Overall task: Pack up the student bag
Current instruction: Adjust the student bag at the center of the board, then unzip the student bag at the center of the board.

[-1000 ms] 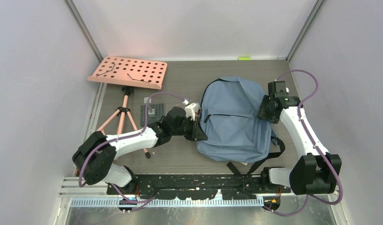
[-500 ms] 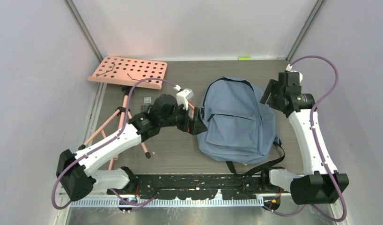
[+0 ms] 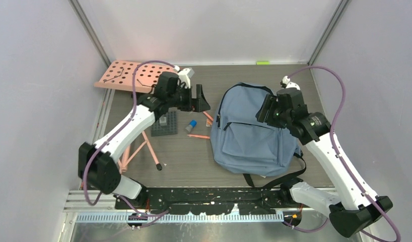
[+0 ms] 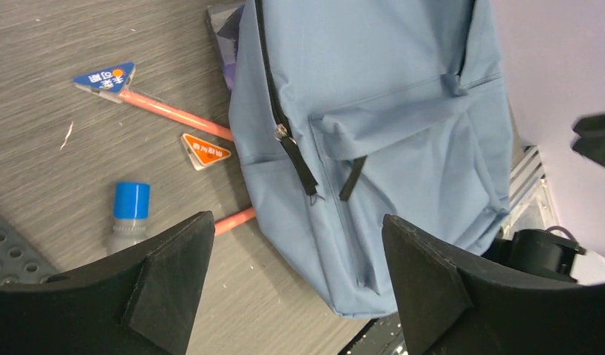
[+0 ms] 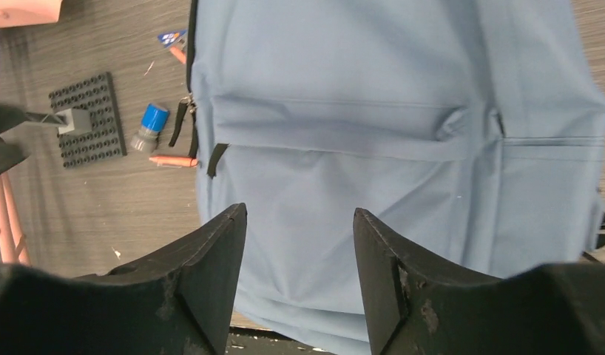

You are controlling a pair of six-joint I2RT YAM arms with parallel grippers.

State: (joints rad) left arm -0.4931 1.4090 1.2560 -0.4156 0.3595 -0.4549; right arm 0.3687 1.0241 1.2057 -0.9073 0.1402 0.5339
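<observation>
Two arms aloft, jaws parted: left gripper (image 3: 200, 98) beside the student bag (image 3: 252, 136), right gripper (image 5: 299, 214) above.

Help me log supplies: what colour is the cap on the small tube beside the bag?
Blue cap on a grey tube; clearest in left wrist view.

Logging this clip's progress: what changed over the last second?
The left pincer pulled away from the bag's left edge toward the far left, near the pink stand, and is open and empty. The right pincer came in from the bag's right edge to hover open above it. The bag and stand stayed put.
</observation>
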